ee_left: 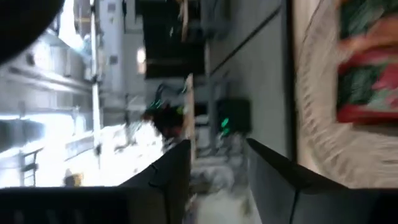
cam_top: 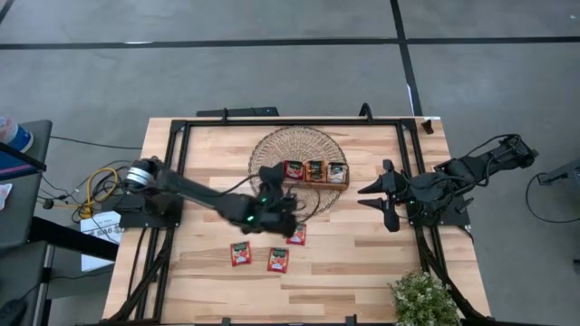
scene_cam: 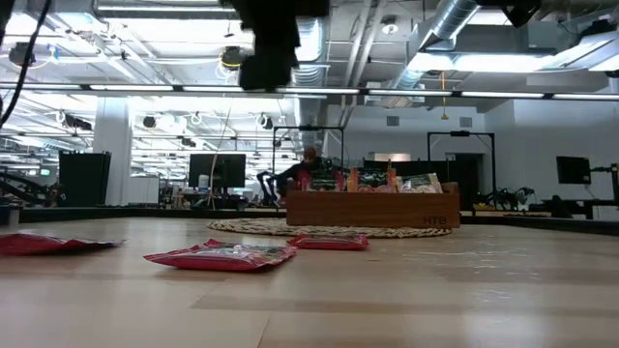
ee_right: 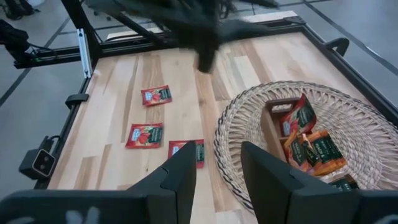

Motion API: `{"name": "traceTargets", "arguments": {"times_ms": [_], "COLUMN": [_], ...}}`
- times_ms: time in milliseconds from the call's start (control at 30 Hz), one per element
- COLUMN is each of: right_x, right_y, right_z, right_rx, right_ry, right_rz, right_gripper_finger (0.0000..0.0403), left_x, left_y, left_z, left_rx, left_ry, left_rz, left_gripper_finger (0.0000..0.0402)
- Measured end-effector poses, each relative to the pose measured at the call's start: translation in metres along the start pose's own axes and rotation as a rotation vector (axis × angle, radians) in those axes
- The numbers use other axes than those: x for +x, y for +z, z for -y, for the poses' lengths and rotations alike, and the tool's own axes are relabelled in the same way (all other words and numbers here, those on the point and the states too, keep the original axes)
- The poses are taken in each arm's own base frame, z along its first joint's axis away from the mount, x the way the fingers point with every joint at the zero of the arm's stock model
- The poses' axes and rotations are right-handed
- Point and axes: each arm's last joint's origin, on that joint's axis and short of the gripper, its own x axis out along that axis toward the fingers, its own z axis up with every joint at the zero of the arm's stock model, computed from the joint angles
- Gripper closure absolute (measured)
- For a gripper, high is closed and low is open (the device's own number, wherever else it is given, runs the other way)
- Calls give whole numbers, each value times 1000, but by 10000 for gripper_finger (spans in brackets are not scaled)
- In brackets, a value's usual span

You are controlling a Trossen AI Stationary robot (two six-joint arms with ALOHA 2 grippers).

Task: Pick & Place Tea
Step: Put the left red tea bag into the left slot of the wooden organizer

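Robotics lab (exposed ducts (scene_cam: 455,24), monitors (scene_cam: 217,170))

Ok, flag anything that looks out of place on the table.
Three red tea sachets lie loose on the bare wood, outside the wooden tray on the woven mat. In the tray, sachets stand tilted at uneven angles rather than neatly filed. Nothing looks spilled or damaged.

Grey floor (cam_top: 272,81) with dark seams, exposed ceiling ducts (scene_cam: 464,29), bright strip lights, distant desks and monitors (scene_cam: 218,169).
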Motion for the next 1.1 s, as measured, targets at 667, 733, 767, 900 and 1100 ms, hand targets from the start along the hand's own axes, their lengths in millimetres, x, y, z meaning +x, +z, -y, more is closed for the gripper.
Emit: {"name": "traceTargets", "arguments": {"times_ms": [667, 733, 767, 900, 1100], "right_x": [0, 0, 0, 0, 0], "right_y": [1, 1, 1, 1, 1], "right_z": [-1, -1, -1, -1, -1], "right_rx": [23, 23, 23, 24, 26], "right_ry": [14, 13, 13, 13, 14], "right_rz": [6, 6, 6, 8, 11], "right_gripper_finger": [285, 285, 285, 285, 285], "left_x": [-92, -93, -92, -91, -92], "left_y": [-78, -80, -80, -71, -57], "left_z": [-49, -40, -36, -19, 17], "left_rx": [-1149, -1107, -1090, -1048, -869], "left_ry": [-1215, -1171, -1144, -1090, -1090], "left_rz": [-363, -428, -447, -469, -524], "left_gripper_finger": [360, 360, 360, 360, 360]}}
